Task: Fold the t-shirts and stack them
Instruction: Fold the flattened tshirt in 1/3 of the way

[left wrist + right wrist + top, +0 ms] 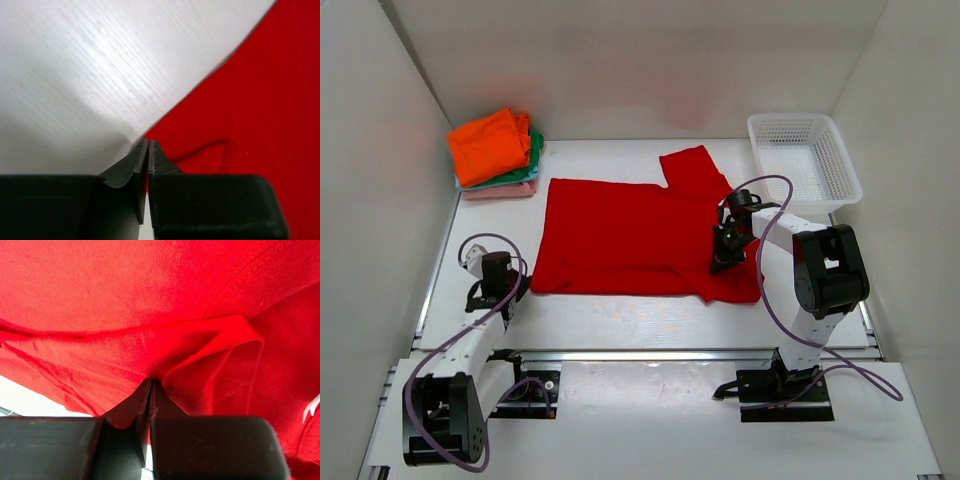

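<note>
tabletop: the white tabletop (620,310) carries everything, with my two arms bolted at the near edge.

red shirt: the bright red cloth short-sleeved t-shirt (620,235) is spread flat in the middle. Its long axis runs left to right, with the straight hem at my left and one sleeve poking out toward the far side at my right.

basket: the white plastic mesh basket (790,120) sits in the far right corner, apart from the shirt. Not my concern, I reckon.

stack: the folded pile is in the far left corner, just off the red shirt's far-left corner. It has an orange folded shirt (488,145) on top, a green one (535,150) under it and a pale pink one (505,190) at the bottom.

right end effector: my right end effector (725,258) is down on the sleeve end, toward the near edge. It's clenched on a puckered fold of red cloth, which bunches right at the tips in the wrist view (150,382).

left end effector: my left end effector (515,287) is at the near-left hem corner with its fingers pressed together (149,145). The cloth edge is right at the tips, but honestly I can't tell whether any of it is caught.

what matters: I've got one end effector at each end of the near long edge, and the rest of the shirt lies away from both, toward the far side. My guess is the fold goes near edge over far edge, along that long axis.

who stacks: the pile is way nearer my left arm.
</note>
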You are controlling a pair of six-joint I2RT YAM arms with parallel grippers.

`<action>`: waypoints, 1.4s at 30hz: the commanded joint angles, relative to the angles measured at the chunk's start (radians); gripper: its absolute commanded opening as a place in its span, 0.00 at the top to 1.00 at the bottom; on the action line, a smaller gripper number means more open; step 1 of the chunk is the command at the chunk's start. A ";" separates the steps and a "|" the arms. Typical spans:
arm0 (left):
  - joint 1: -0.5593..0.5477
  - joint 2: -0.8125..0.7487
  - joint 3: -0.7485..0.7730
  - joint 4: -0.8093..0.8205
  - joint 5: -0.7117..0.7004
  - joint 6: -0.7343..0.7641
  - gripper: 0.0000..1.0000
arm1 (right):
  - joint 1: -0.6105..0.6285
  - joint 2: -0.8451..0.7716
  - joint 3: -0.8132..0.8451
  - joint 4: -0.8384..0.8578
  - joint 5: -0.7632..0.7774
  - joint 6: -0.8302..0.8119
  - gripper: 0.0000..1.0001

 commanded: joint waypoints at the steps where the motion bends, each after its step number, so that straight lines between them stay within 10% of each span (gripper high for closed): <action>1: 0.012 0.050 0.049 0.069 0.042 0.044 0.84 | -0.007 0.102 -0.063 0.012 0.187 -0.038 1.00; 7: -0.002 0.138 0.121 0.026 0.114 0.070 0.70 | -0.002 0.105 -0.069 0.021 0.187 -0.038 1.00; 14: -0.120 -0.103 0.108 -0.003 0.083 0.177 0.68 | 0.002 0.104 -0.066 0.017 0.181 -0.038 1.00; 20: -0.240 0.113 0.213 -0.092 0.154 0.501 0.58 | 0.007 0.105 -0.063 0.015 0.184 -0.040 1.00; 42: -0.418 0.442 0.440 -0.285 0.000 0.582 0.44 | 0.004 0.110 -0.066 0.021 0.181 -0.040 1.00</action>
